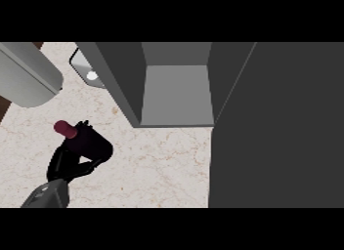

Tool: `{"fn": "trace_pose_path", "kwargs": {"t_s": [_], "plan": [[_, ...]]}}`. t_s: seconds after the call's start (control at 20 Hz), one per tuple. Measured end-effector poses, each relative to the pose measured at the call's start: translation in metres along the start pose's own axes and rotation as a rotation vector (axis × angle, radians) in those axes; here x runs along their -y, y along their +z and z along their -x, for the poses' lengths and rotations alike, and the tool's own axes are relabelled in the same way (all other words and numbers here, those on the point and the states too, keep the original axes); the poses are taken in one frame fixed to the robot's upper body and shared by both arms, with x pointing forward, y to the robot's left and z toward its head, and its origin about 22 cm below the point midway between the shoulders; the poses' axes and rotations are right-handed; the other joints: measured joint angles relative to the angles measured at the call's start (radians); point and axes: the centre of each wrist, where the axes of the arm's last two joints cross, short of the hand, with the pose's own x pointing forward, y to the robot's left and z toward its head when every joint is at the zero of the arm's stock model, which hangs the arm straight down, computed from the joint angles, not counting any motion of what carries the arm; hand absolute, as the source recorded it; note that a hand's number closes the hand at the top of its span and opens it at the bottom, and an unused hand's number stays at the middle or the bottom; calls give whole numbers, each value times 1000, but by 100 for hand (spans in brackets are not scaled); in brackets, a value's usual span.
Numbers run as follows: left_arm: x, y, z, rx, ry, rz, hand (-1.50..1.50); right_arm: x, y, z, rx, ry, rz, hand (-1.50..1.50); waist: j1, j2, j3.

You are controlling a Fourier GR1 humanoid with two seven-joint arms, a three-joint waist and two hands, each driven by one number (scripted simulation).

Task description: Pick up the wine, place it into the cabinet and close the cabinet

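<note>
Near left, the left hand (67, 165) is curled round the wine bottle (92, 145), which is tilted above the marble tabletop (161, 168) with its red cap (64, 128) pointing far-left. The bottle is likely heavy, rigid, smooth glass that is slippery and breakable, so the wide dark body is a better hold than the neck. Farther off, in the middle, the cabinet (176, 93) stands open with its dark door (287, 127) swung out to the right. At the far left sits a grey cylinder (20, 73).
</note>
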Motion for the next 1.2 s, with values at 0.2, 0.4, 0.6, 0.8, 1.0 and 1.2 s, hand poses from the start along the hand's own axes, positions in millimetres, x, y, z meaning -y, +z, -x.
{"fn": "trace_pose_path", "kwargs": {"t_s": [0.2, 0.4, 0.6, 0.8, 1.0, 1.2], "plan": [[3, -4, -1, -1, 5, 12, 150, 3, 3, -1, 1, 1, -2, -150, -1, 0, 0], [3, 3, 5, -15, 0, 28, 150, -1, 4, -1, 2, 0, 2, -150, 0, 0, 0], [2, 0, 3, -11, -17, 38, 150, 0, 4, 0, 0, 7, 0, -150, -4, 1, 0], [3, 17, 14, 29, -27, 20, 150, 3, 0, -2, -9, 16, 3, -150, 7, -6, 5], [5, 36, 23, 90, -38, 18, 150, 5, 4, 5, -16, 15, 19, -150, 15, -15, 12], [9, 50, 28, 134, -37, 8, 150, 5, 6, 0, -16, 18, 30, -150, 20, -18, 15]]}}
